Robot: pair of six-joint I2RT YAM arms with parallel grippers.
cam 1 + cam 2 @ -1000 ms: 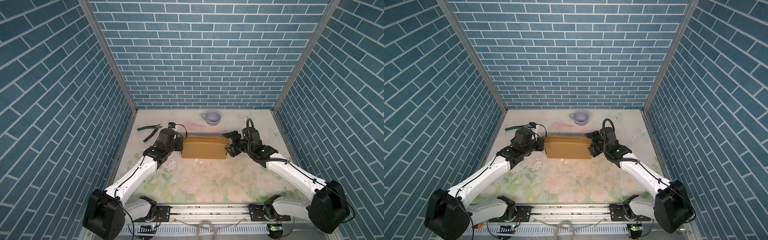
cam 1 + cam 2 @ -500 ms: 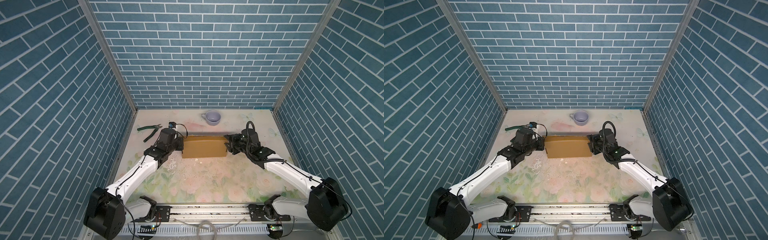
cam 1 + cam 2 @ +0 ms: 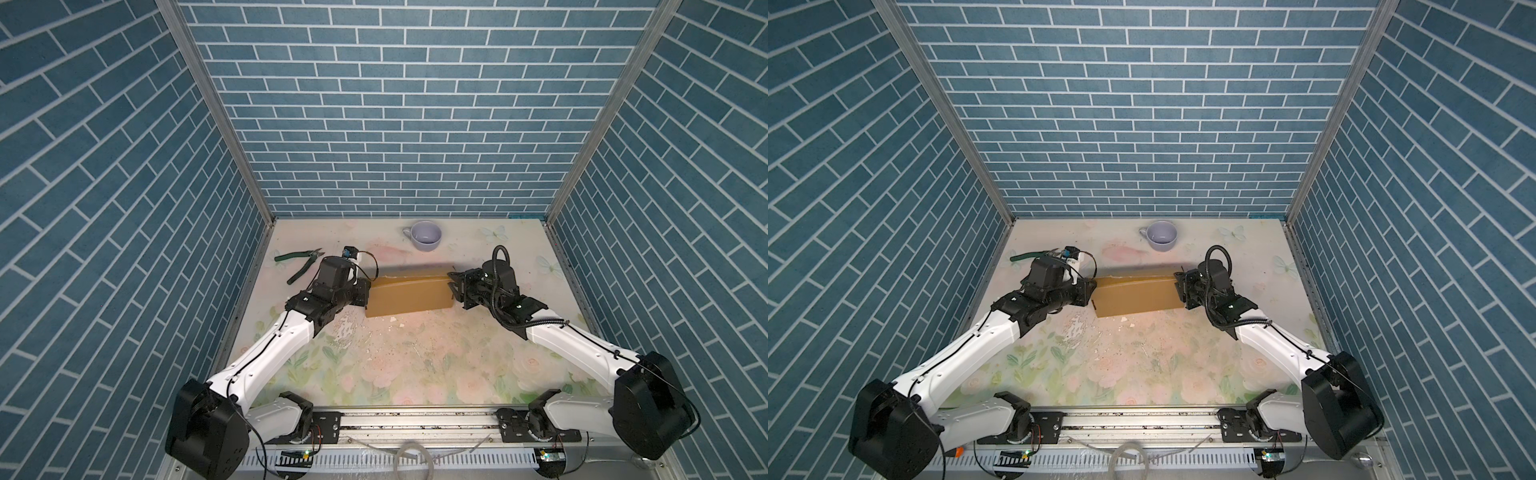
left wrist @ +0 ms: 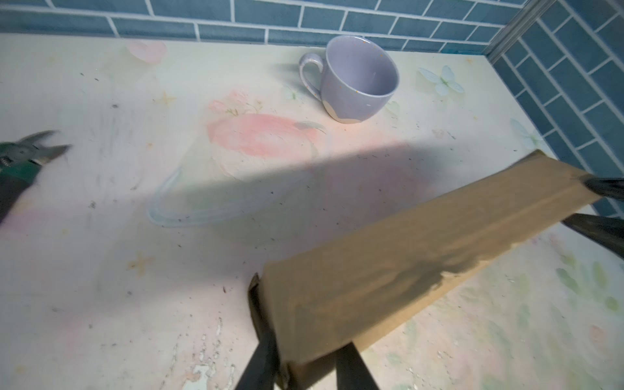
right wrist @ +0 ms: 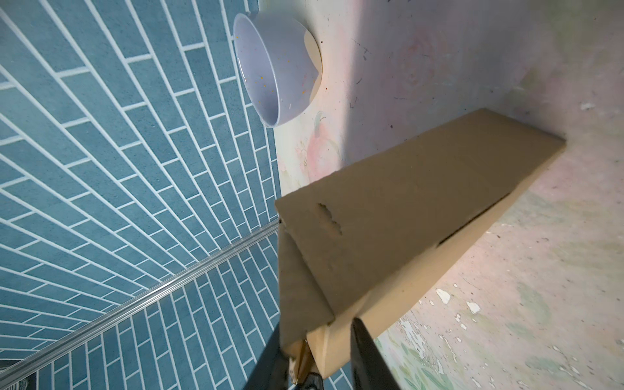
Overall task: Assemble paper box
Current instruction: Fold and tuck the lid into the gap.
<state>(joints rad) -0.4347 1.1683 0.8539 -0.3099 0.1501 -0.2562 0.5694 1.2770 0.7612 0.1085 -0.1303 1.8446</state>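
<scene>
Box (image 3: 409, 293) lies midway across the table (image 3: 415, 353), toward the far side, long axis running side to side btwn my two grippers. L gripper (image 4: 300, 337) is at its left short end, R gripper (image 5: 317, 337) at its right short end. Neither arm is nearer; each meets its own end head-on. Whatever comes next, prob. seating the end flaps, turns on that. The box spans the gap, so a push along the long axis from one side goes straight into the other.

L jaws stand part-way apart w/ the box end btwn them; can't tell if they pinch or just straddle. Same for R: fingers (image 5: 368, 358) either side of the end, an end flap btwn, contact unclear.

Cup (image 3: 426, 236) sits behind the box, well apart; pliers (image 3: 301, 264) lie off behind my L wrist. Neither is in the way.

Hard to read: both top views hide the box ends behind the gripper bodies. Wrist views cut my fingers at the frame edge. Box looks tilted, but whether its lower long edge rests on the table or is lifted I can't say. Inside not visible, so tab state unknown.
</scene>
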